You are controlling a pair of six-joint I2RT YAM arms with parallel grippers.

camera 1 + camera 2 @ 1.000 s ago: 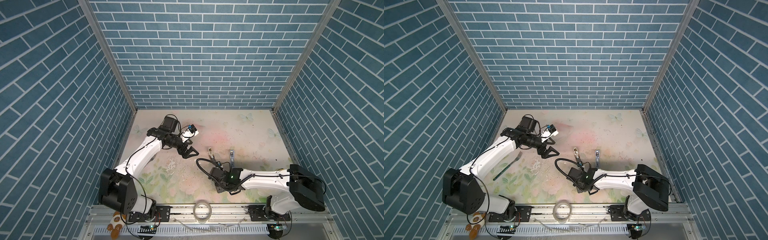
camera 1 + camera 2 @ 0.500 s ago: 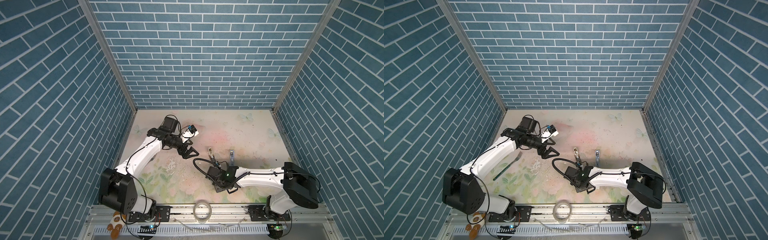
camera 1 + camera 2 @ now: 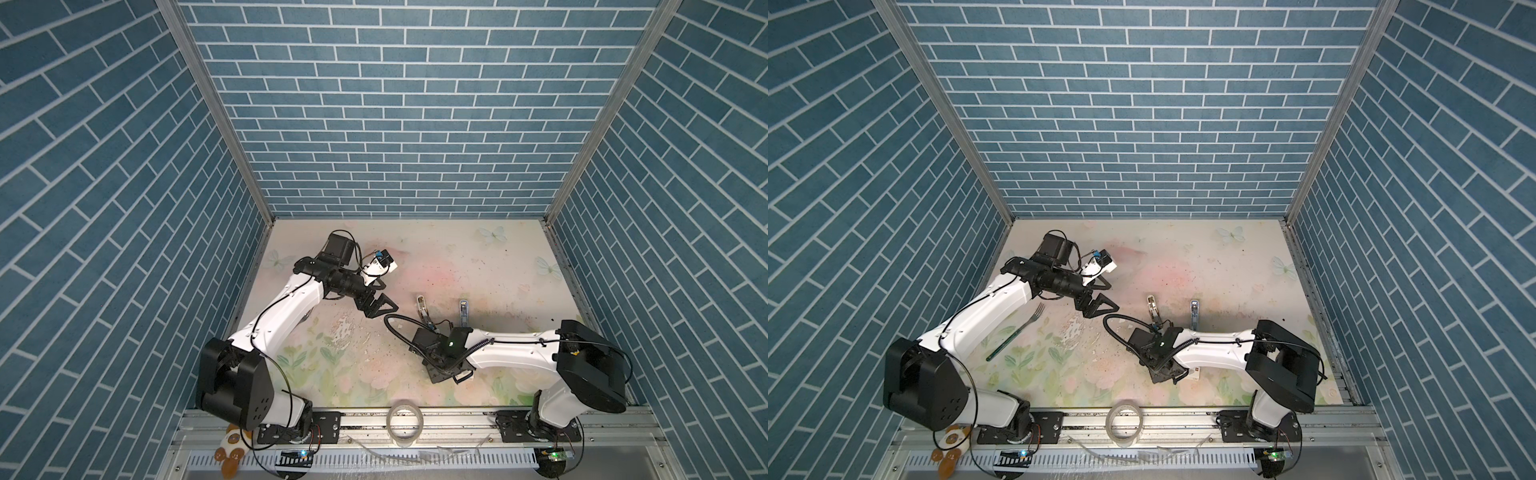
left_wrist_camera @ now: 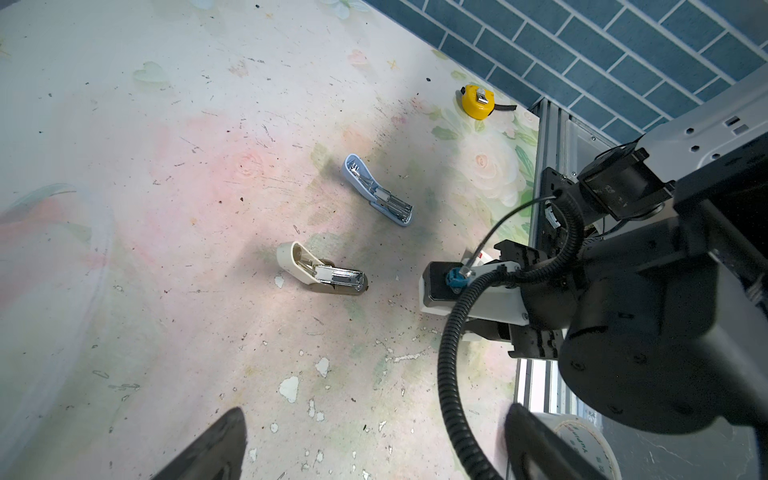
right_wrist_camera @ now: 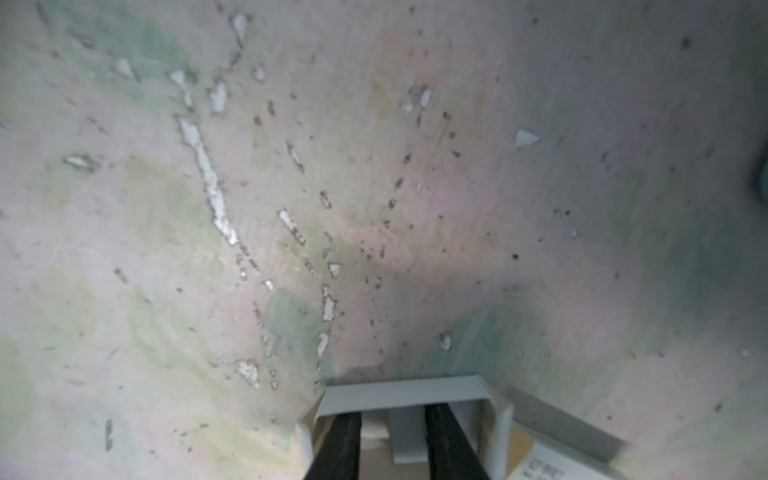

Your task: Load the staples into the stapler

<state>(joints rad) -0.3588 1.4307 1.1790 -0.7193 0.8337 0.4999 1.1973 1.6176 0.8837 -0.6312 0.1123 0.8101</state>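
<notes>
The staples box (image 3: 1194, 374) lies near the table's front, its white inner tray (image 5: 402, 394) pulled out beside the printed sleeve (image 5: 545, 463). My right gripper (image 5: 395, 422) reaches down into the tray with its jaws narrowly apart. A grey strip (image 5: 406, 436) lies between them, with a gap on one side. In both top views this gripper (image 3: 446, 374) sits low over the box. Two staplers lie hinged open behind it, a beige stapler (image 4: 320, 270) and a blue stapler (image 4: 376, 193). My left gripper (image 3: 376, 307) hovers wide open and empty to their left.
A fork (image 3: 1017, 332) lies under the left arm. A tape roll (image 3: 1124, 419) rests on the front rail. A yellow tape measure (image 4: 477, 102) sits near the right wall. The floral table (image 3: 457, 257) is scuffed, with white flakes in the middle.
The right arm has shifted slightly over the box, its shoulder swinging a little left. The left arm has not moved.
</notes>
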